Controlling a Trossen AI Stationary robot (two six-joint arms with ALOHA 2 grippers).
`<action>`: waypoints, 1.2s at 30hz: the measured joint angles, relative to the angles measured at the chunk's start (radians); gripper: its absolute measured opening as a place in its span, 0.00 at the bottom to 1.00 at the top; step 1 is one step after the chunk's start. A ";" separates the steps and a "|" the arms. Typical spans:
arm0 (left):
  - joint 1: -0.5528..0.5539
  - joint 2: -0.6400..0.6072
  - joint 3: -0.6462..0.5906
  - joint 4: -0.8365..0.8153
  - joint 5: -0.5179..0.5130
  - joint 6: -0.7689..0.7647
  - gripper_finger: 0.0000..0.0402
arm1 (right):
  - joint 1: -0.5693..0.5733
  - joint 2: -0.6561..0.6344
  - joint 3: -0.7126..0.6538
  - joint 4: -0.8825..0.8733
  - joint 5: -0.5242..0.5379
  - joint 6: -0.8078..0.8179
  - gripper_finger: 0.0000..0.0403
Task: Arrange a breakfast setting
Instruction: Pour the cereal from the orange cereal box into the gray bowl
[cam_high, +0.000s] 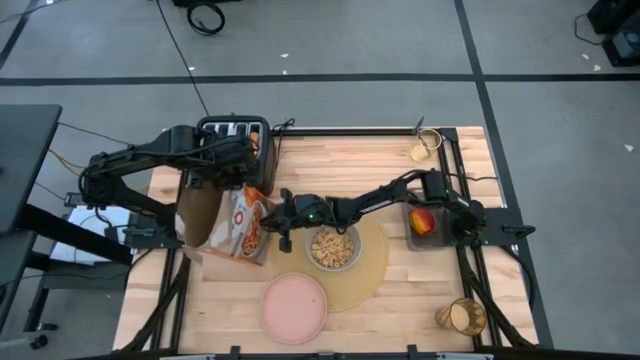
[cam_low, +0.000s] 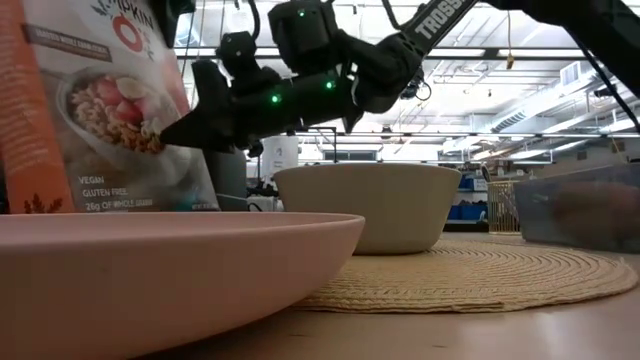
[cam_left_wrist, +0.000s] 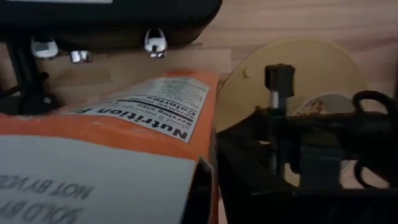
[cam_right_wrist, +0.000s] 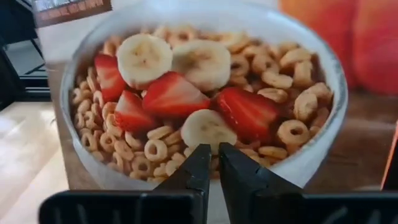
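Over on the left, the cereal box (cam_high: 240, 224) is gripped by the clenched left gripper (cam_high: 243, 172), just in front of the black toaster (cam_high: 236, 131). Next along, the right gripper (cam_high: 272, 215) is parked right up against the box front, fingers pretty much pinched together, nothing caught between them. The grey-green bowl (cam_high: 333, 247), full of cereal, is sat on the tan placemat (cam_high: 373, 268); the pink plate (cam_high: 294, 306) is found just in front. The red apple (cam_high: 422, 221) and amber tumbler (cam_high: 461, 316) are seen far right.
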 joint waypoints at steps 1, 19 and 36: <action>0.000 0.000 0.000 0.005 -0.006 -0.004 0.05 | -0.003 0.001 0.000 0.000 -0.007 0.000 0.09; 0.000 -0.028 0.000 0.160 0.117 -0.049 0.55 | -0.026 0.003 0.000 -0.014 -0.083 -0.006 0.03; -0.005 -0.039 0.115 0.042 0.154 -0.057 0.57 | -0.035 0.002 0.000 -0.044 -0.092 -0.008 0.03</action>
